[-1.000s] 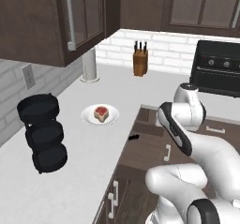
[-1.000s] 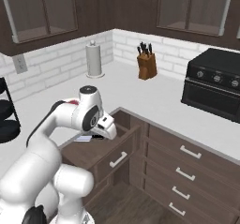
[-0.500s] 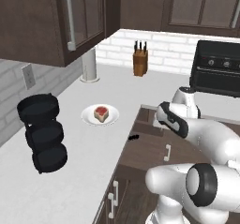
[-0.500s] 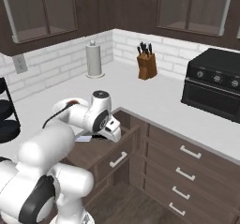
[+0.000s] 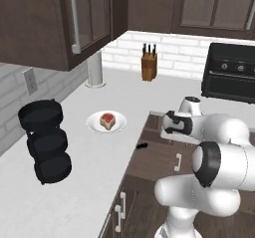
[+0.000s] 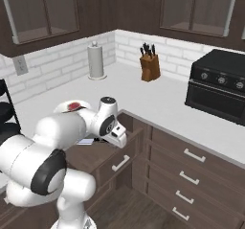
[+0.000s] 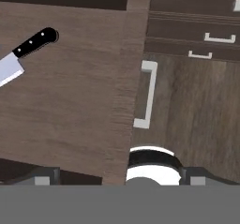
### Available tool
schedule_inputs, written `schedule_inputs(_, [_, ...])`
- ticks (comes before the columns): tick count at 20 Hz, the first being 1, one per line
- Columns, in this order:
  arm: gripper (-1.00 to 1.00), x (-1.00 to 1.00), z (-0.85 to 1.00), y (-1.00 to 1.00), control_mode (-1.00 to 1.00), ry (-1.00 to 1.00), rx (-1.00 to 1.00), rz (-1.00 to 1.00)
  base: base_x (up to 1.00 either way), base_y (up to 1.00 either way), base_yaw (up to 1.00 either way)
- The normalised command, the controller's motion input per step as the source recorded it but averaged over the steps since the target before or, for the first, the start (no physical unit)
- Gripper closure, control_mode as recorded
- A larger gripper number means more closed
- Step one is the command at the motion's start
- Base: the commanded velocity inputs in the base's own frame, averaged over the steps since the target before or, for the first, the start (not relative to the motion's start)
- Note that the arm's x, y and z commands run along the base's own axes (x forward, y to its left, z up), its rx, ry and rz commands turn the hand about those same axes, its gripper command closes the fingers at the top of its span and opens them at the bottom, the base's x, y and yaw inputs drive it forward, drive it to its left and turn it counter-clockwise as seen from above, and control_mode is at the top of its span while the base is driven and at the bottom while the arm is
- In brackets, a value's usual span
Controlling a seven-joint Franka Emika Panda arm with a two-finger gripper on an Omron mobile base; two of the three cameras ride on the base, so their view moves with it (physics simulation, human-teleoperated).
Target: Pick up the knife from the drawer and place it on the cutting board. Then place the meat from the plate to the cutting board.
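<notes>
The hand (image 5: 167,124), released and empty, has swung lower over the open drawer (image 7: 70,101), where the knife (image 7: 26,52) lies near a far corner, so the grasp comes next, while the meat (image 5: 106,119) waits on the plate (image 5: 94,126).

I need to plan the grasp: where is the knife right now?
In the hand view, the knife lies at the upper left on the open drawer's wooden floor, dark handle pointing toward the drawer front.
</notes>
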Motion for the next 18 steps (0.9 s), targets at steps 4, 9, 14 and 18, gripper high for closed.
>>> schedule_inputs(4, [-1.0,0.15,-0.28,-0.2,-1.0,0.01,0.0,0.0,0.0,0.0,0.0])
schedule_inputs(9, [-1.0,0.22,-0.33,-0.04,-1.0,0.03,0.0,0.0,0.0,0.0,0.0])
schedule_inputs(14, [-1.0,0.23,-0.31,0.0,-1.0,0.05,0.0,0.0,0.0,0.0,0.0])
schedule_inputs(18, [-1.0,0.23,-0.28,0.0,-1.0,0.05,0.0,0.0,0.0,0.0,0.0])
